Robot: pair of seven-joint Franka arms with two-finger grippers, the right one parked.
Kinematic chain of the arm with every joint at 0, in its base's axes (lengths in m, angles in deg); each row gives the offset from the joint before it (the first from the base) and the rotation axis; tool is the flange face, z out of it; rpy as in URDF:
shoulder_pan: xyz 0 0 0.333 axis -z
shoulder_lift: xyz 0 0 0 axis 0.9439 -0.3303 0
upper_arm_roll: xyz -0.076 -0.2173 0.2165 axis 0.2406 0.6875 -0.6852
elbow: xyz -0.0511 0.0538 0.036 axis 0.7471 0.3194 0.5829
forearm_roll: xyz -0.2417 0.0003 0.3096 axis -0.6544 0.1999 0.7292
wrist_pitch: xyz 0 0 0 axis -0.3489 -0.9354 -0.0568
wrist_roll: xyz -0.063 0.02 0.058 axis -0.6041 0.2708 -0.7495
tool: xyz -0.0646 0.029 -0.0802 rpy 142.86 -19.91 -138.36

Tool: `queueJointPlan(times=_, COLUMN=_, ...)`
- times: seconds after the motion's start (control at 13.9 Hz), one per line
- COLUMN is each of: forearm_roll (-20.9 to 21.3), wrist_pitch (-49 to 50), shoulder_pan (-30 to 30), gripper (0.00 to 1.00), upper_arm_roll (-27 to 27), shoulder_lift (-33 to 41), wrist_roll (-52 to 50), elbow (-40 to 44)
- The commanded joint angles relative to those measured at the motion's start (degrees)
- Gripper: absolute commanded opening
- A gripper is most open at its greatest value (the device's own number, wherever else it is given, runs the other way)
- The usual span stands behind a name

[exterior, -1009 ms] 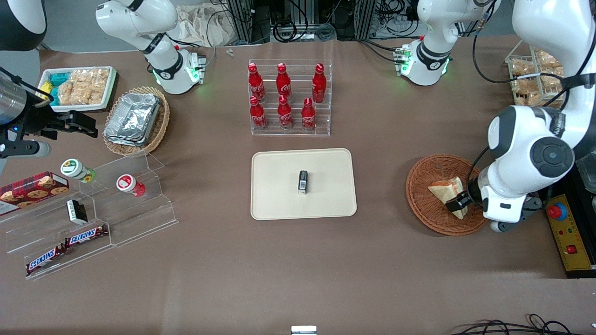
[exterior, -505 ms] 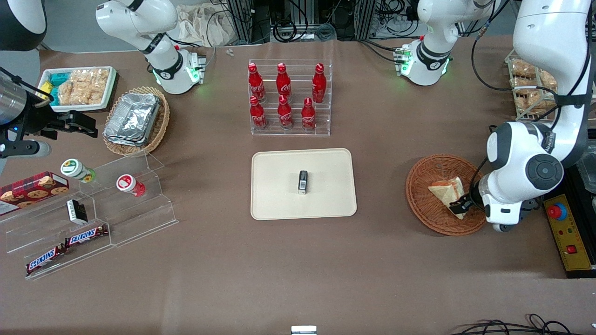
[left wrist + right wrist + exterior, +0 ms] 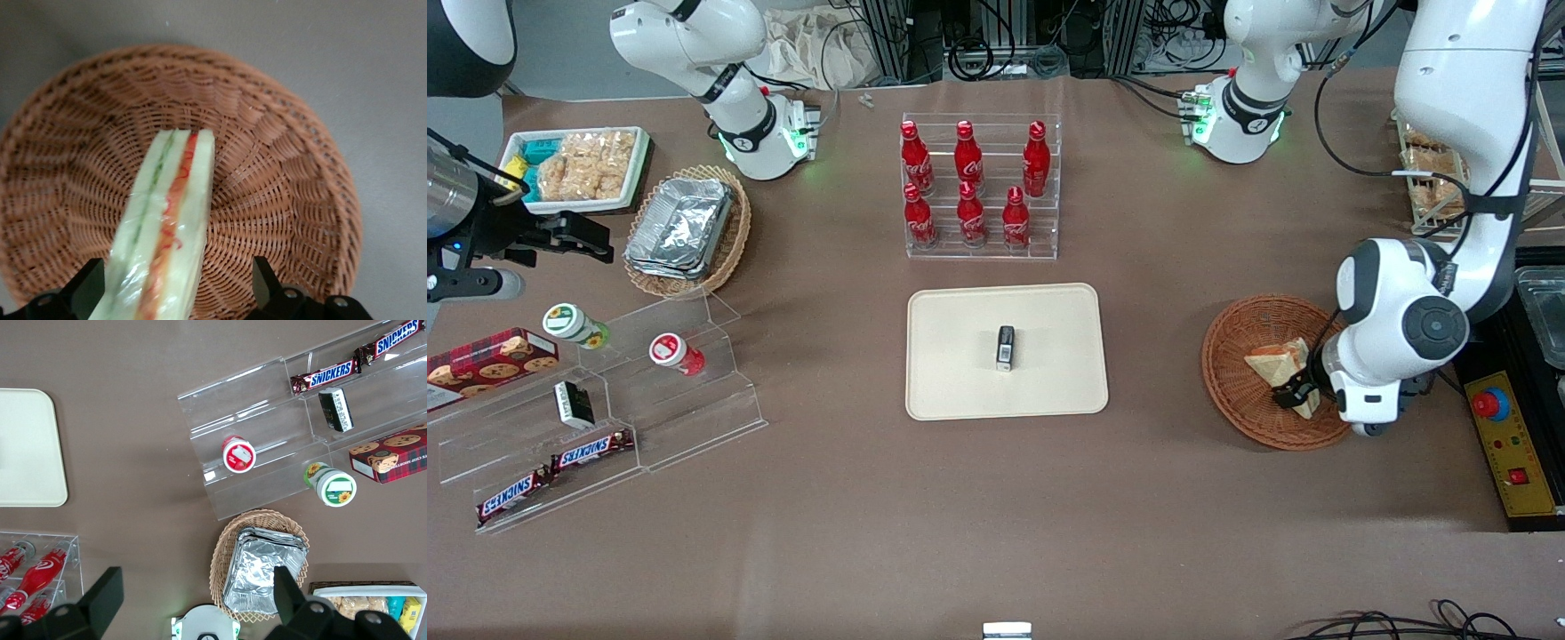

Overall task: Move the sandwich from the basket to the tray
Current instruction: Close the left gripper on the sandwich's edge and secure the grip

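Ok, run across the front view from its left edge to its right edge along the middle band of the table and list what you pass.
Acrylic step shelf → small dark box on the tray → basket → sandwich → gripper, at the sandwich over the basket → yellow control box.

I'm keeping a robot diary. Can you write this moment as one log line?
step: picking up | gripper: open, above sandwich | sandwich: in basket | tray: holds small dark box

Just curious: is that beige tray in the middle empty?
No, a small dark box already lies on the tray.
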Motion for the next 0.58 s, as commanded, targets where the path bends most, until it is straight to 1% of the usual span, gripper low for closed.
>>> queueJointPlan(times=0.0, forearm_roll=0.4, wrist_pitch=-3.9, shoulder_pan=0.1, gripper=1.0, upper_arm_roll=-0.1, shoulder_lift=0.2, wrist_roll=-2.0, elbow=-3.3)
queueJointPlan(times=0.29, forearm_roll=0.3, wrist_pitch=-4.7, shoulder_pan=0.1, gripper=1.0, upper_arm_roll=-0.1, shoulder_lift=-0.7, wrist_roll=-2.0, elbow=-2.9)
queueJointPlan(times=0.43, forearm_roll=0.4, wrist_pitch=-3.3, shoulder_pan=0.1, gripper=1.0, upper_arm_roll=0.0, shoulder_lift=-0.2, wrist_roll=-1.8, elbow=-1.3)
queueJointPlan(times=0.5, forearm_roll=0.4, wrist_pitch=-1.0, shoulder_pan=0.2, gripper=1.0, upper_arm_roll=0.0, shoulder_lift=0.1, wrist_roll=-1.8, elbow=0.1)
